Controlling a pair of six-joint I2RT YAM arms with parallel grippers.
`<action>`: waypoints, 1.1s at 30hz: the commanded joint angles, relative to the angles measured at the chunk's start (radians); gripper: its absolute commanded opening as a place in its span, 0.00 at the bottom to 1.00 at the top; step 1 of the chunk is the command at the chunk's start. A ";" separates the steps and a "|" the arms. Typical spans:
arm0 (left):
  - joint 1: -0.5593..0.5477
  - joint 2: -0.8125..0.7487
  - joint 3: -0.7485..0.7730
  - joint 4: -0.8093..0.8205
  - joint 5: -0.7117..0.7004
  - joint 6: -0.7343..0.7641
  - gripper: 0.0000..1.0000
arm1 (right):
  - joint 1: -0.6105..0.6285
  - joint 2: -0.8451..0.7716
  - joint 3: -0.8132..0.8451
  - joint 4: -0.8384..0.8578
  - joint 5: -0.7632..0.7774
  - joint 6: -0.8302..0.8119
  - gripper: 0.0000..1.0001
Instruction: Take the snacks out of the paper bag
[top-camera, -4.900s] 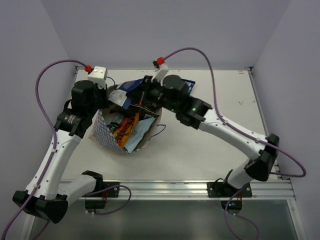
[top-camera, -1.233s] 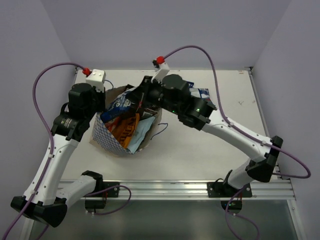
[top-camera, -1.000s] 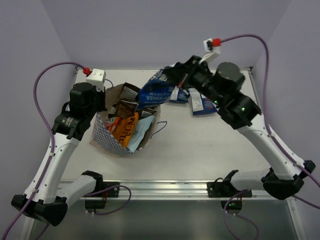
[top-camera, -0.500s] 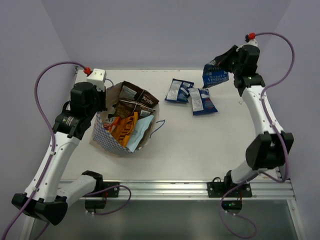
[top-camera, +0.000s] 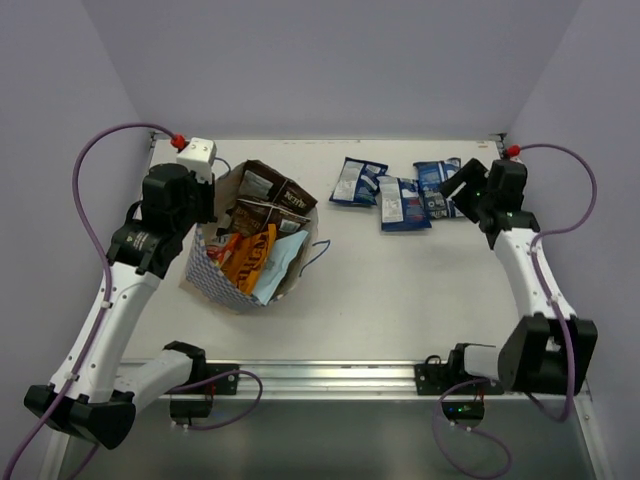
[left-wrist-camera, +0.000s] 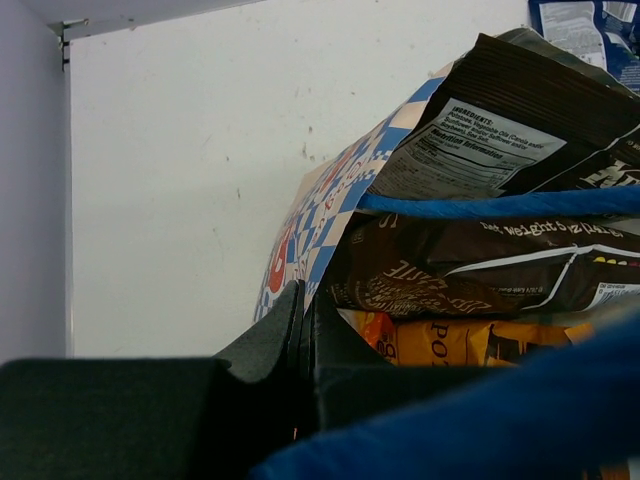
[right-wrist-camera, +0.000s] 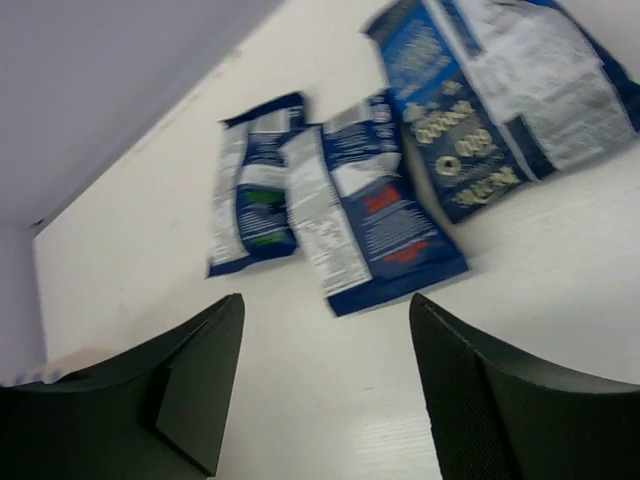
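The paper bag (top-camera: 214, 274) stands open at the left, its checkered wall (left-wrist-camera: 325, 205) running into my left gripper (top-camera: 203, 206), which is shut on the rim (left-wrist-camera: 303, 300). Inside lie dark brown snacks (top-camera: 270, 190) (left-wrist-camera: 480, 270), an orange one (top-camera: 250, 256) (left-wrist-camera: 450, 340) and a light blue one (top-camera: 287, 258). Three dark blue snacks lie on the table at the back right (top-camera: 357, 182) (top-camera: 403, 204) (top-camera: 431, 176); the right wrist view shows them too (right-wrist-camera: 255, 185) (right-wrist-camera: 375, 205) (right-wrist-camera: 500, 95). My right gripper (top-camera: 453, 186) (right-wrist-camera: 325, 305) is open and empty beside the rightmost one.
A blue cord handle (left-wrist-camera: 480, 205) crosses the bag's mouth, and another loops onto the table (top-camera: 318, 255). An aluminium rail (top-camera: 380, 375) runs along the near edge. Purple walls close the back and both sides.
My right gripper carried a dark blue packet from the bag to the back right, laid it beside the other two and opened. The left gripper kept its hold on the bag.
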 joint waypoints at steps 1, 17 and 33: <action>-0.006 -0.006 0.050 0.093 0.058 -0.004 0.00 | 0.106 -0.212 0.045 -0.038 -0.022 -0.054 0.70; -0.006 -0.027 0.059 0.085 0.133 0.025 0.00 | 0.882 0.055 0.489 -0.041 -0.319 -0.782 0.69; -0.006 -0.042 0.053 0.065 0.141 0.026 0.00 | 0.993 0.551 0.827 -0.223 -0.176 -0.913 0.71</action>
